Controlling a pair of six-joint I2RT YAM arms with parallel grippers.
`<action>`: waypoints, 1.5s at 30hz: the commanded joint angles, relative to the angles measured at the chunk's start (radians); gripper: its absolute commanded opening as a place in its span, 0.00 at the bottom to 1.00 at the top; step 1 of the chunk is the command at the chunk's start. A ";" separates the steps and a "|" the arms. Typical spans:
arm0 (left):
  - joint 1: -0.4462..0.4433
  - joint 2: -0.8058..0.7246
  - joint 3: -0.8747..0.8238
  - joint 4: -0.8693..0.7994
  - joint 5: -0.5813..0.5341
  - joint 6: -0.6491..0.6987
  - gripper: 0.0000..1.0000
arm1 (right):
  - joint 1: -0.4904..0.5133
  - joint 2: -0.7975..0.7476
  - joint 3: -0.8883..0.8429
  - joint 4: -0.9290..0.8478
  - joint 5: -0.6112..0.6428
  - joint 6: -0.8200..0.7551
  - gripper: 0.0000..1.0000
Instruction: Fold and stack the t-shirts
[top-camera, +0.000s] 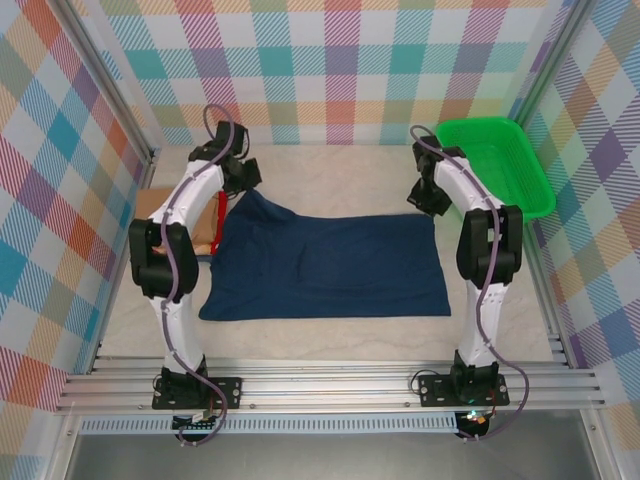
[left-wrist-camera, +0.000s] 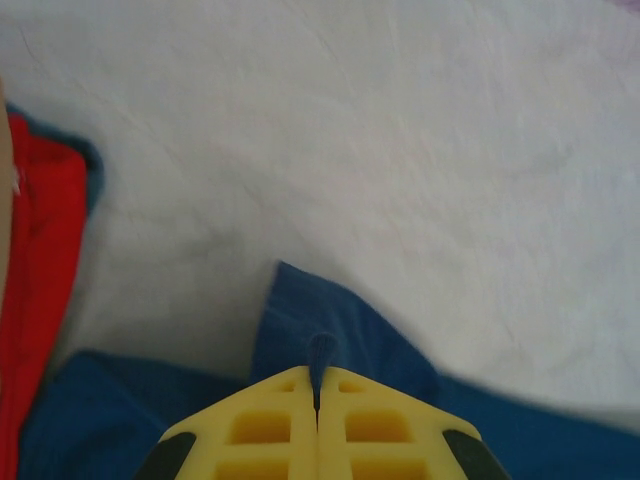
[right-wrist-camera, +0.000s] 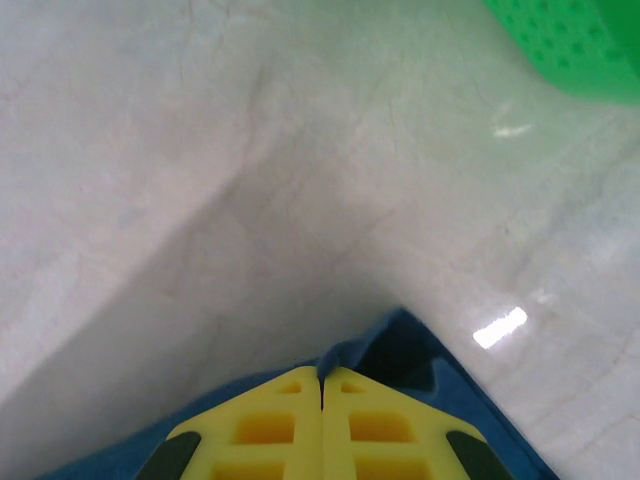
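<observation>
So, starting on the left: there's a folded tan t-shirt (top-camera: 150, 207) near the left edge of the surface (top-camera: 330, 165), partly hidden behind the left arm. A red t-shirt (top-camera: 221, 214) shows as a strip right beside it. In the left wrist view a thin blue edge (left-wrist-camera: 92, 168) peeks out along the red one, and I can't tell how those are layered.

Next over, the left fingers (left-wrist-camera: 285, 455) are pressed together with a little nub of the navy t-shirt (top-camera: 330, 265) pinched between the tips. That's the shirt's far left corner, which rises in a small peak off the surface while the cloth around it slopes away.

The navy shirt itself lies spread as a wide rectangle in the middle of the surface, between the two arms. It's mostly flat, with a few soft wrinkles.

On the right, the right fingers (right-wrist-camera: 290, 460) are also closed tight, pinching the far right corner of the same shirt. The cloth bunches up just past the tips, with bare surface beyond it.

Furthest right, the green basket (top-camera: 497, 165) sits in the far right corner, apart from the shirt.
</observation>
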 joint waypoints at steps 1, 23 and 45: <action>-0.032 -0.161 -0.113 0.004 -0.038 0.047 0.00 | -0.003 -0.073 -0.079 0.007 -0.039 -0.037 0.00; -0.154 -0.680 -0.853 -0.087 -0.068 -0.036 0.00 | 0.001 -0.355 -0.498 0.013 -0.059 -0.068 0.00; -0.193 -0.670 -0.741 -0.166 -0.258 -0.110 0.00 | -0.003 -0.352 -0.315 -0.057 -0.042 -0.126 0.00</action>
